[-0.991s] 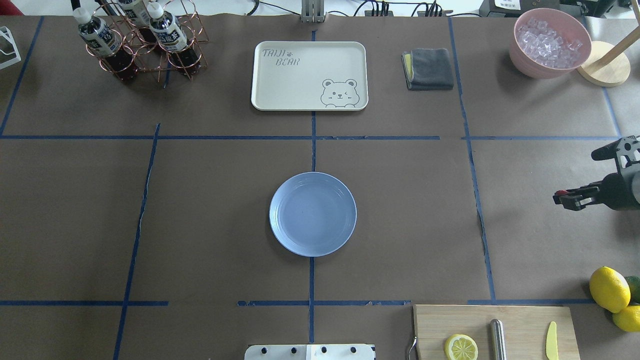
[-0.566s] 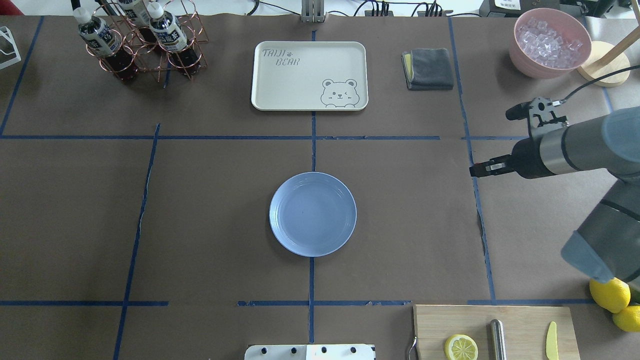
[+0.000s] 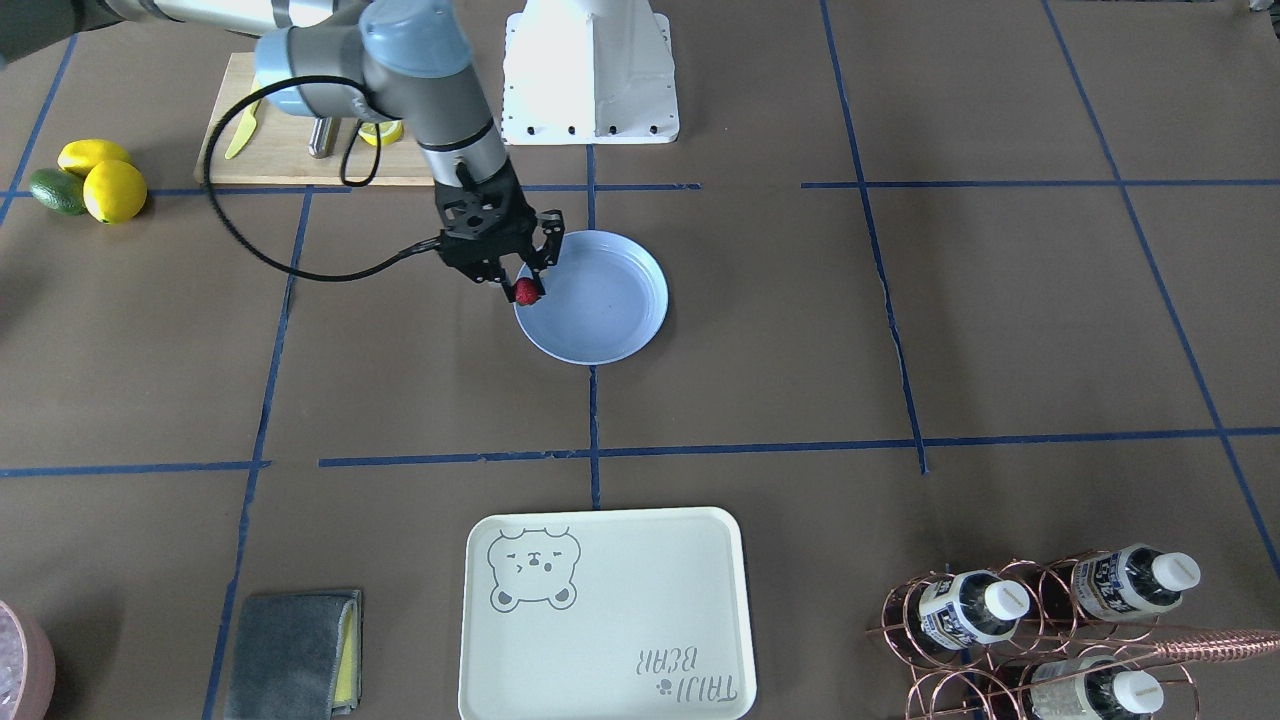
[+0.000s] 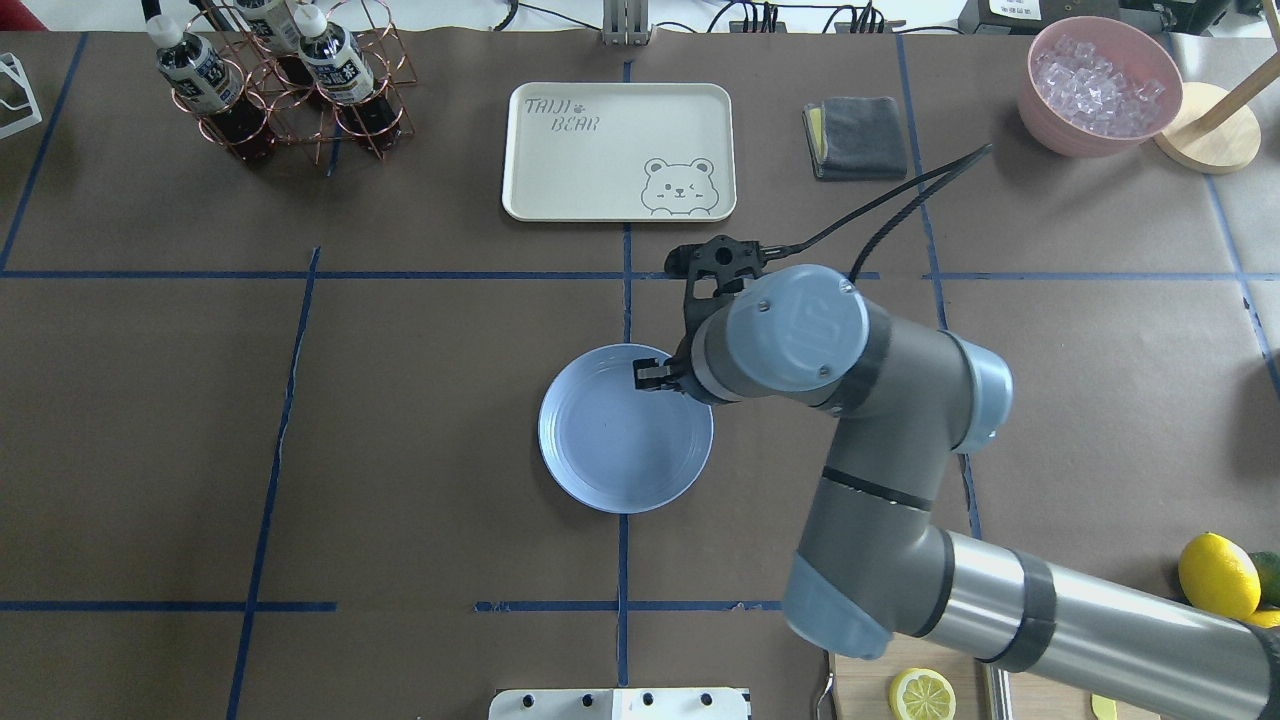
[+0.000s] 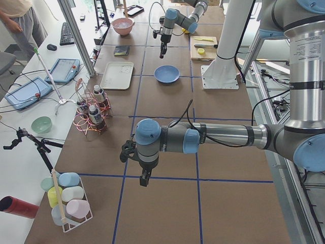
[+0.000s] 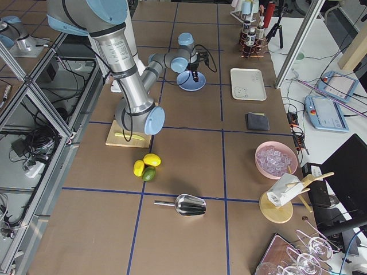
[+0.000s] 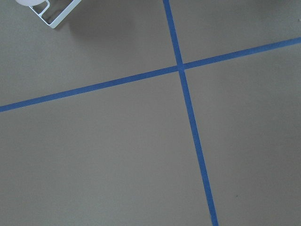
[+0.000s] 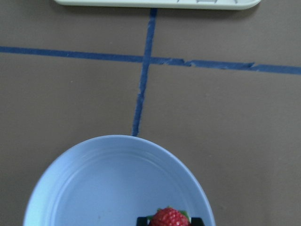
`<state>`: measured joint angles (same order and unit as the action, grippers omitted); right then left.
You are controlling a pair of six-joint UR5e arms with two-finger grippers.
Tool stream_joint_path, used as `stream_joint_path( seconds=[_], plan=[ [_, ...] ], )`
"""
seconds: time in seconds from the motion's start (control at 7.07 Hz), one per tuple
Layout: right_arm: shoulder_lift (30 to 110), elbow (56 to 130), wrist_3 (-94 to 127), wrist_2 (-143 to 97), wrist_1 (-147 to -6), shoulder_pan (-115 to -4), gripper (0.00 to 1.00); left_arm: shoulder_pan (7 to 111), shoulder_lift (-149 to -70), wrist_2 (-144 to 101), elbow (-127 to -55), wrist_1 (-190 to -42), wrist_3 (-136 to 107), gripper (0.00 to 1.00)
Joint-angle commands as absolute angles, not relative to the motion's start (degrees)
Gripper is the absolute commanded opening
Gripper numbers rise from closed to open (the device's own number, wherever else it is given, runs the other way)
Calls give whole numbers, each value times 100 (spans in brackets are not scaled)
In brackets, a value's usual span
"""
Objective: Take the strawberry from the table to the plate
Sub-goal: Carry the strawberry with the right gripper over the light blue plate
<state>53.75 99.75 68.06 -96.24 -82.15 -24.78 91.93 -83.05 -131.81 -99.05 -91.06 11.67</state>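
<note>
The small red strawberry point(image 3: 527, 291) is pinched between the fingers of my right gripper point(image 3: 525, 288), which is shut on it. It hangs just above the right part of the light-blue plate point(image 4: 600, 440), inside the rim. The right wrist view shows the strawberry point(image 8: 168, 218) at the bottom edge over the plate point(image 8: 108, 188). In the overhead view my right arm hides the berry and most of the gripper point(image 4: 650, 378). The plate rests on the brown paper table point(image 4: 400, 450). My left gripper point(image 5: 144, 178) hovers over bare table far from the plate; I cannot tell if it is open.
A cream bear tray point(image 4: 618, 150) lies beyond the plate, with a grey cloth point(image 4: 856, 137) to its right. A copper bottle rack point(image 4: 290, 80) stands far left and a pink bowl of ice point(image 4: 1100, 85) far right. Lemons point(image 4: 1218, 578) and a cutting board point(image 3: 290, 150) sit near my right side.
My right arm has swung in from the table's right edge to the plate, carrying the strawberry. The plate has not moved.
</note>
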Motion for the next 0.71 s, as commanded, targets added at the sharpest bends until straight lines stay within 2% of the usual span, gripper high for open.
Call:
stream_joint_path(
  seconds=[0.0, 0.42, 0.57],
  plan=[
    [4677, 9048, 7154, -9045, -8420, -2014, 0, 9193, -8306, -13332, -9905, -9105, 1160, 100],
    [4728, 8912, 7146, -8860, -8420, -1899, 2, 9193, -8306, -13456, -9896, -9105, 1160, 100],
    [4668, 8921, 7180, -8859, -8411, -1890, 77, 9193, -8306, -13456, -9896, -9114, 1160, 100]
  ],
)
